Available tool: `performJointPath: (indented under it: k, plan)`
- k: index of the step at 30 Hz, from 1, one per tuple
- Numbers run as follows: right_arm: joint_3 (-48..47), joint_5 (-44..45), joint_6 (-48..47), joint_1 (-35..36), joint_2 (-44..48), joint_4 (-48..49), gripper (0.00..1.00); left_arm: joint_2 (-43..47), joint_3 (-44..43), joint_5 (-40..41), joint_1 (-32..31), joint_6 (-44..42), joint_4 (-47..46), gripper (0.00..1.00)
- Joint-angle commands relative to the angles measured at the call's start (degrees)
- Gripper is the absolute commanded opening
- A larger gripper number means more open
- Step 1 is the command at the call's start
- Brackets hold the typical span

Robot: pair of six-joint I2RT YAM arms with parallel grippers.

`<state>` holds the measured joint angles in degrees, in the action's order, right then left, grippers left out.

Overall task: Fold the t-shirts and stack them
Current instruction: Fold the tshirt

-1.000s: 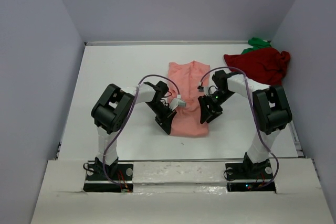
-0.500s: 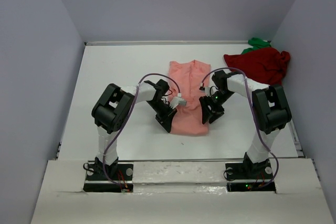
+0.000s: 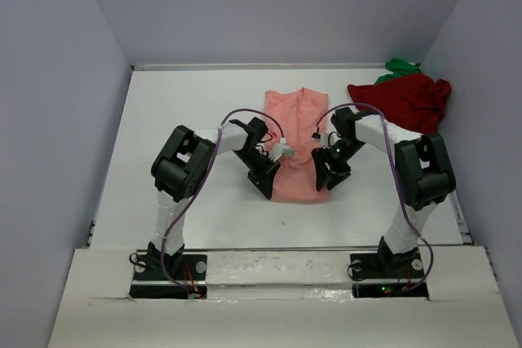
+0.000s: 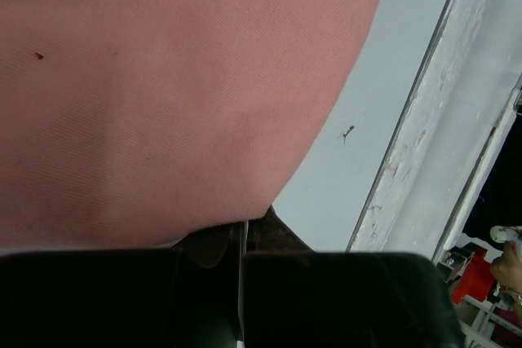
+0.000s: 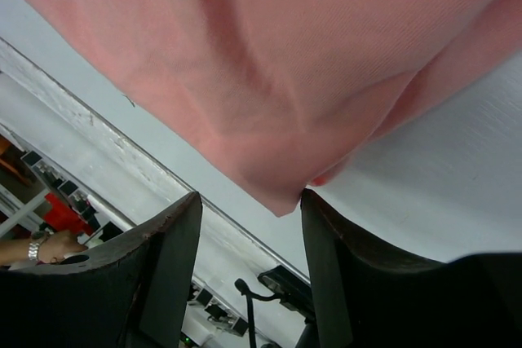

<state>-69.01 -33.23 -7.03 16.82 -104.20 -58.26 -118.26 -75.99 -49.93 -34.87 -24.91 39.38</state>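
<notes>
While the salmon-pink t-shirt (image 3: 295, 132) lies as a long narrow strip in the middle of the table (image 3: 188, 103), the left pincer (image 3: 267, 188) is down at its 7 o'clock corner, jaws together and clamped on the near hem, cloth pinched right at the tips! Over at 5 o'clock, the right pincer (image 3: 320, 185) stands with its jaws apart, the hem's corner hanging in the gap. At the table's 2 o'clock the dark red t-shirt (image 3: 404, 99) sits crumpled, with the bright green t-shirt (image 3: 400, 65) peeking out at its 12 o'clock
</notes>
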Motion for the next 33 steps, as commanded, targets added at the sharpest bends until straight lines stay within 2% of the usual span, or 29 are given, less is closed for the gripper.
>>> performJointPath:
  k: [1, 12, 20, 31, 33]
  plan:
    - [-1.0, 2.2, 0.4, -0.5, 2.2, 0.2, 0.57, -0.2, -1.4, 2.2, 0.1, 0.6, -1.6, 0.0]
    - [-0.9, 7.4, 0.5, -0.5, 1.9, 0.3, 0.52, 0.5, -1.8, 5.0, 0.9, 2.8, -3.6, 0.0]
    - [-5.1, 4.2, -2.4, -0.5, -2.0, -4.7, 0.5, -0.2, -3.1, 5.2, 1.6, 3.3, -3.8, 0.0]
    - [-5.4, 2.0, -3.3, -0.5, -6.7, -5.4, 0.45, 0.7, -2.9, 5.0, 2.2, 2.9, -3.7, 0.0]
    - [-5.6, 2.2, -3.4, -0.5, -7.2, -5.6, 0.4, 0.8, -2.6, 5.0, 2.5, 3.0, -3.8, 0.0]
